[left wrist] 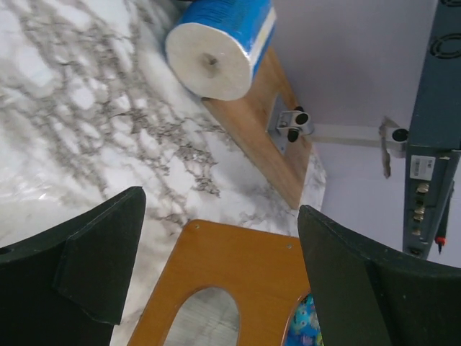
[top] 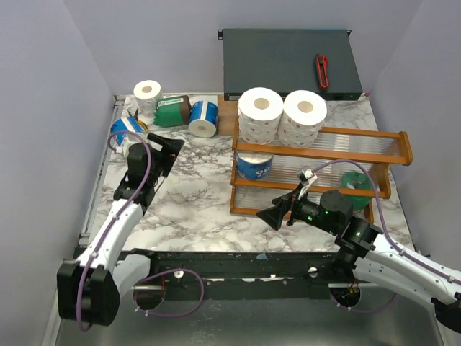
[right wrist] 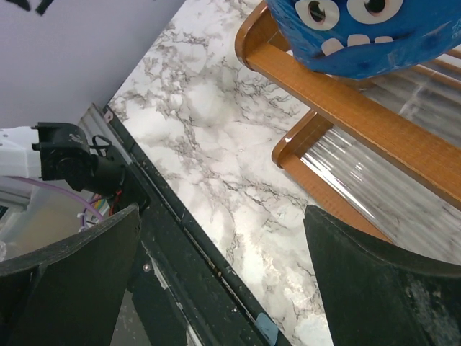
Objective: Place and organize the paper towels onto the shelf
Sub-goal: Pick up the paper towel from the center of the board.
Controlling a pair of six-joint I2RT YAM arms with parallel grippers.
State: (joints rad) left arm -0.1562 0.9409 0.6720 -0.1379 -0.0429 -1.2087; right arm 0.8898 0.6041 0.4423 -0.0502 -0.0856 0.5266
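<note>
The shelf [top: 395,137] stands right of centre. Two white paper towels [top: 260,112] [top: 304,115] stand on its top tier, a blue one [top: 254,166] lies on the middle tier, and a green one [top: 356,180] lies lower at the right. Loose rolls sit at the back left: white [top: 148,94], green [top: 171,110], blue [top: 203,119] and another blue [top: 126,132]. My left gripper [top: 169,155] is open and holds nothing, facing the shelf's end panel [left wrist: 230,281] with a blue roll [left wrist: 220,43] beyond. My right gripper [top: 272,213] is open before the shelf's front, below the blue roll [right wrist: 360,32].
A flat dark grey box [top: 292,63] lies at the back with a red-handled tool [top: 322,71] on it. A wooden board [left wrist: 259,130] lies behind the shelf's left end. A black rail [top: 238,263] runs along the table's near edge.
</note>
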